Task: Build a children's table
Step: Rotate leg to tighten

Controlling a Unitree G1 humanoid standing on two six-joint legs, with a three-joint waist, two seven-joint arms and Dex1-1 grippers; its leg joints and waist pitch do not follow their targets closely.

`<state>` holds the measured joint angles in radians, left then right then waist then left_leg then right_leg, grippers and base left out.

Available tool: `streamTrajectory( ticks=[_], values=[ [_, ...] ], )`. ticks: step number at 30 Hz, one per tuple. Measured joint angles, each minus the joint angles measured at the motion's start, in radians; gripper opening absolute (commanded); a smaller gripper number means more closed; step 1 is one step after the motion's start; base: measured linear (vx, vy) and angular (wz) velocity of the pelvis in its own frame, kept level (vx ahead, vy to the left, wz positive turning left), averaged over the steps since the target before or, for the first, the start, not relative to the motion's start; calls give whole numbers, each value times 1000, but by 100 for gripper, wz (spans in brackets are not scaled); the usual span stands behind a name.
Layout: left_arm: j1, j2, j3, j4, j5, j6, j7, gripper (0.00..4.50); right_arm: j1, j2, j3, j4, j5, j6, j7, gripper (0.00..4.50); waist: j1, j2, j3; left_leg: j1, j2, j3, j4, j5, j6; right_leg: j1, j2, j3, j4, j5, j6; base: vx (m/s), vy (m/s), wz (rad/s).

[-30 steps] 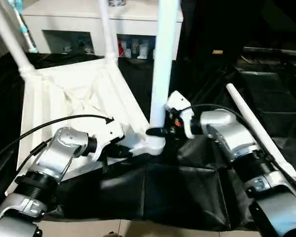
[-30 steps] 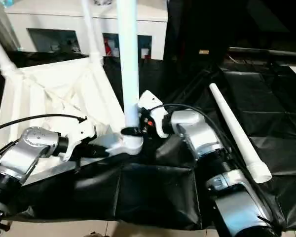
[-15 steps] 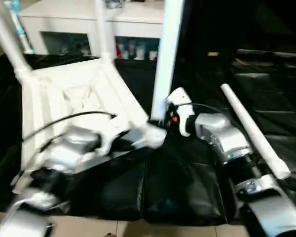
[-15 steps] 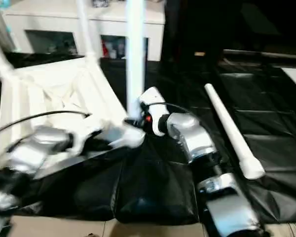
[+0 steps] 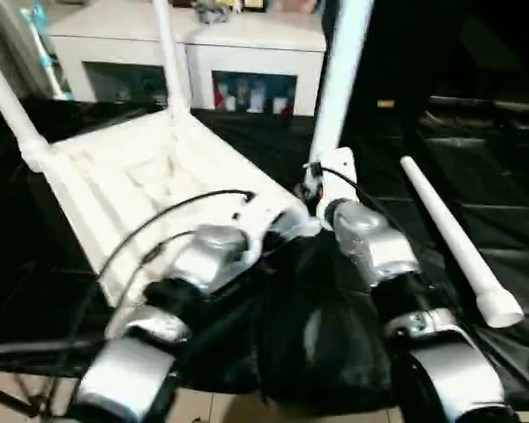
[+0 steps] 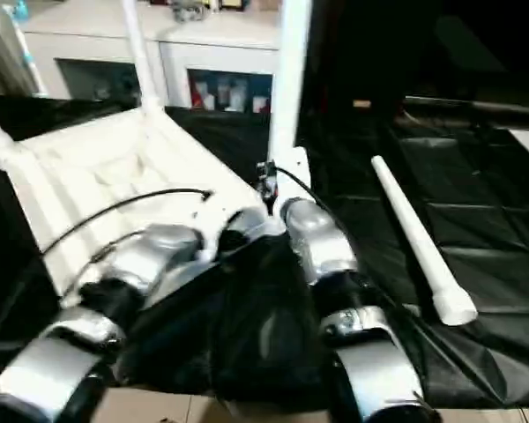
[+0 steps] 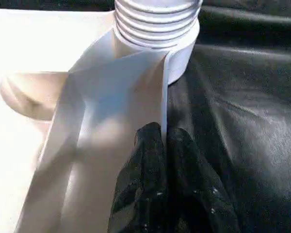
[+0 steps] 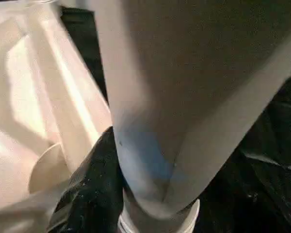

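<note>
White plastic table top (image 5: 132,176) lies inverted, its rim pinched by the closed left gripper (image 7: 162,145). Beside it, the right gripper (image 8: 136,194) clasps the corner leg (image 5: 339,84).

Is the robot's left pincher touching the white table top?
Touching. In the left wrist view, the left gripper has its two black fingers pinched shut on the thin raised rim of the table top, just below the corner socket.

The white plastic table top (image 5: 150,176) lies upside down on the black-covered work table (image 5: 476,176), toward its left side, ribbed underside up. Three white tube legs stand in its corner sockets: two at the far corners (image 5: 166,62) (image 5: 9,101), one at the near right corner (image 5: 339,79) (threads show at its base). A fourth leg (image 5: 450,238) lies loose toward the right edge.
</note>
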<state>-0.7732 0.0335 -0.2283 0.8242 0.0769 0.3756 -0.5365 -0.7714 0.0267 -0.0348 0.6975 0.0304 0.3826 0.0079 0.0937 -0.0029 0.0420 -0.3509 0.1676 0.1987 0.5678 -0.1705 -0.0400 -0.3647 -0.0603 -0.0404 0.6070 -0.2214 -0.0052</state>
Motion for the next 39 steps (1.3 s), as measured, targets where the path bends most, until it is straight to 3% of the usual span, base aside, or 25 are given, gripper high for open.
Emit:
streamTrajectory(
  ticks=[7, 17, 22, 27, 31, 39],
  values=[
    [-13, -7, 11, 24, 1, -11, -4, 0, -26, 8, -35, 34, 14, -2, -20, 184, -1, 0, 0, 0, 0, 0, -4, 0, 0, 0, 0, 0, -1, -1, 2, 0, 0, 0],
    [-15, 3, 13, 35, 7, -37, -43, 0, -47, 6, -37, 63, 10, -3, -9, 184, -4, 0, 0, 0, -1, 0, -7, 0, 0, 0, 0, -1, -5, -1, 2, 0, 0, 0],
    [20, 79, -28, -40, 17, -42, -161, 0, -39, -52, 19, 51, 5, 6, 203, 184, -7, -11, -7, -2, 0, 1, -15, 0, 0, 2, 1, -2, -7, 1, -1, 11, -3, 0],
    [97, 209, -66, -175, 14, -66, -328, 0, 5, -164, 140, -28, 6, 15, 513, 184, -11, -6, -10, -1, 4, 1, -18, 0, 0, 1, 4, -5, -6, -2, -5, 0, 0, 0],
    [145, 293, -80, -242, -3, -88, -443, 0, 36, -215, 203, -92, 7, 18, 694, 184, -7, -2, -13, 0, 4, 1, -17, 0, -1, 2, 4, -4, -6, -3, -4, 0, 0, 0],
    [213, 390, -89, -351, -49, -80, -570, 0, 74, -284, 281, -172, 14, -34, 912, 184, -4, -1, -12, -1, 4, 1, -17, -1, -2, 1, 4, -4, -7, -4, -4, 0, 0, 0]
  ],
)
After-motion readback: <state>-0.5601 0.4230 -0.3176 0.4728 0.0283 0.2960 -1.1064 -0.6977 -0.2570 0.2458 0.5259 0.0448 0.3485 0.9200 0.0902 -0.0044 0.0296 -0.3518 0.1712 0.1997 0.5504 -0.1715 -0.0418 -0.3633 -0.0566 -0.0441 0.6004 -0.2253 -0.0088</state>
